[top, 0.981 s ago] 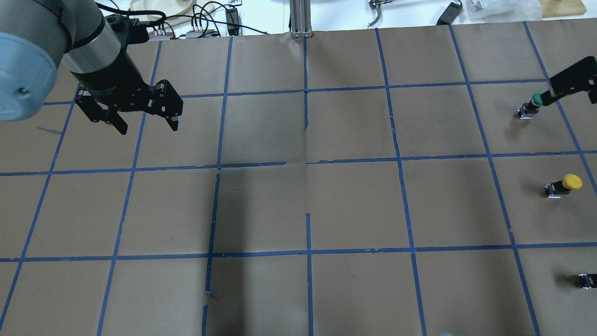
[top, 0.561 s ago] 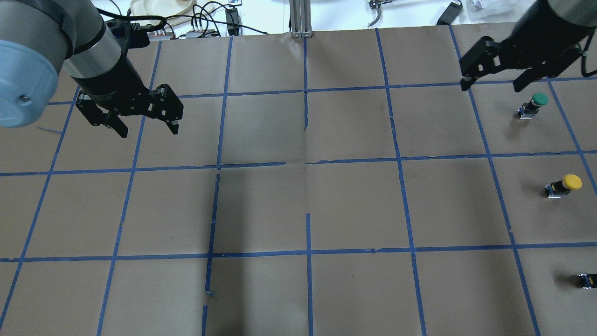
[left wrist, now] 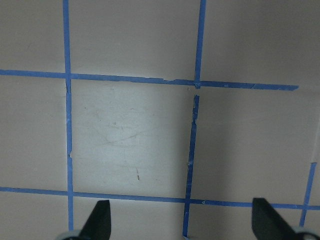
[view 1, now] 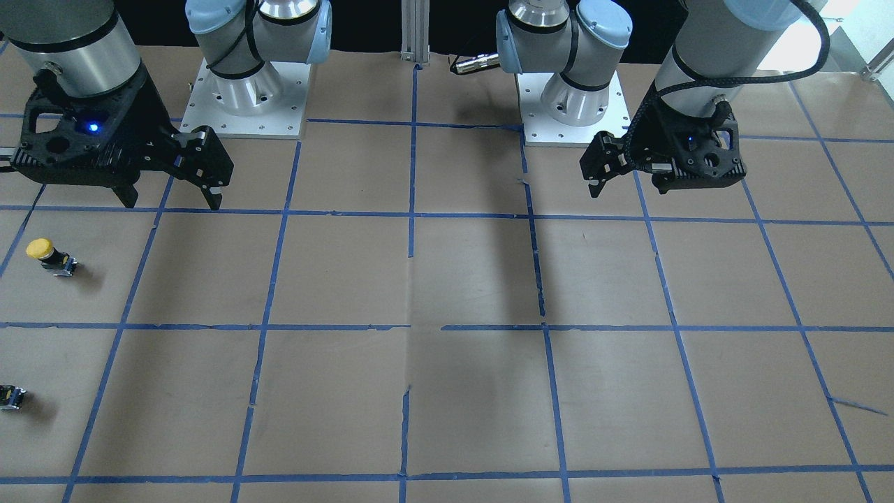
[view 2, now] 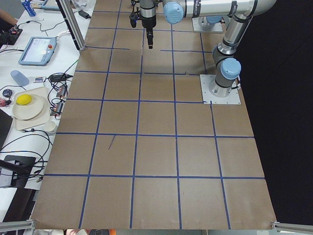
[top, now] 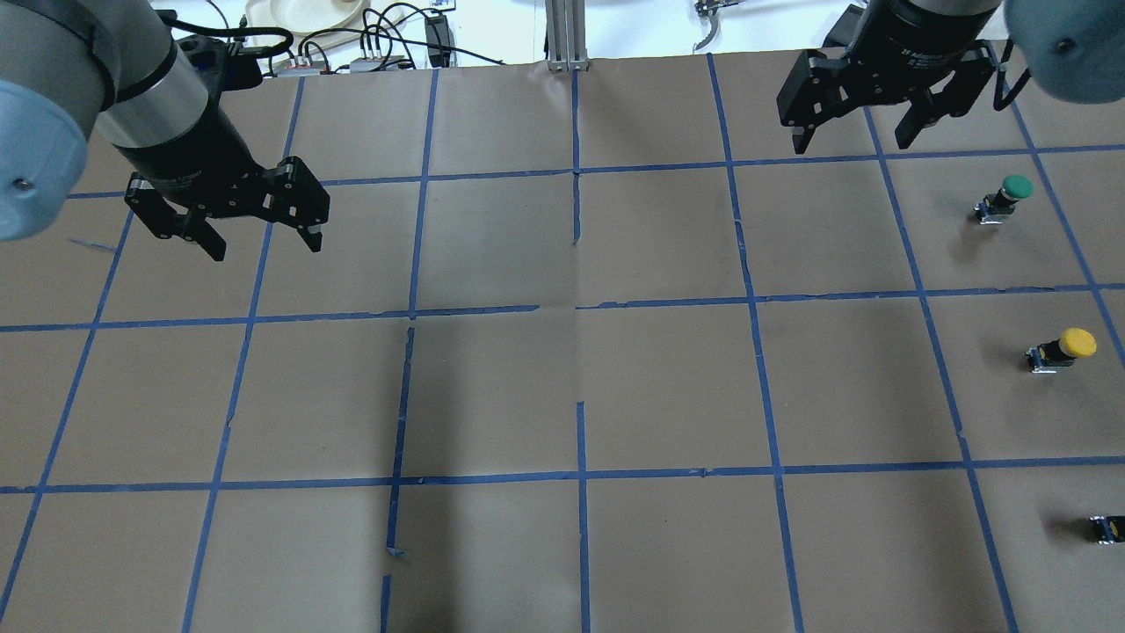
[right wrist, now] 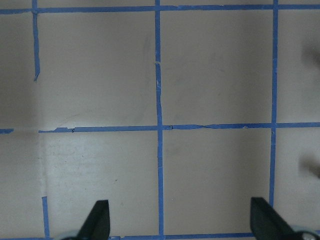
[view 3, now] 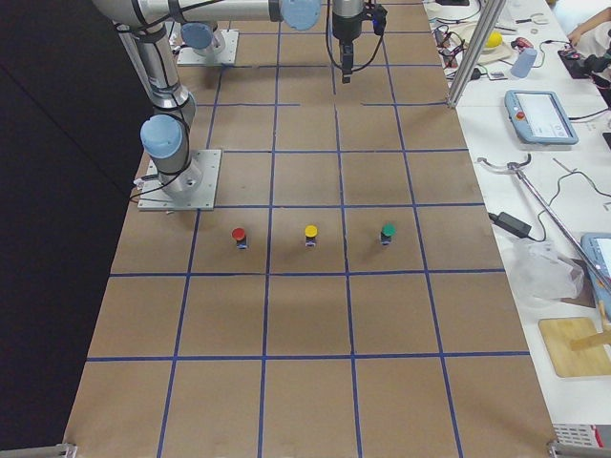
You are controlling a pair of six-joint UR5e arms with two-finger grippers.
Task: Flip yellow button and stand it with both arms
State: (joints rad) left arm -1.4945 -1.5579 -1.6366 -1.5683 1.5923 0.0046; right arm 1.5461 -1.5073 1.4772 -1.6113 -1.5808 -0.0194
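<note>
The yellow button (top: 1063,346) stands on the brown paper near the right edge, yellow cap on a dark body; it also shows in the front view (view 1: 46,256) and in the right side view (view 3: 310,234). My right gripper (top: 851,141) hangs open and empty above the far right squares, well behind and left of the button; in the front view it (view 1: 173,202) is up and to the right of the button. My left gripper (top: 264,246) hangs open and empty over the far left squares. Both wrist views show only taped paper between open fingertips (left wrist: 99,220) (right wrist: 97,220).
A green-capped button (top: 1006,195) stands beyond the yellow one. A red-capped button (view 3: 239,235) stands nearer the robot; only its dark body (top: 1107,527) shows overhead. Blue tape grids the paper. Cables and a plate (top: 303,13) lie past the far edge.
My right gripper has swung in from the right edge, away from the green button, to the far right squares. My left gripper has shifted slightly left. The buttons have not moved.
</note>
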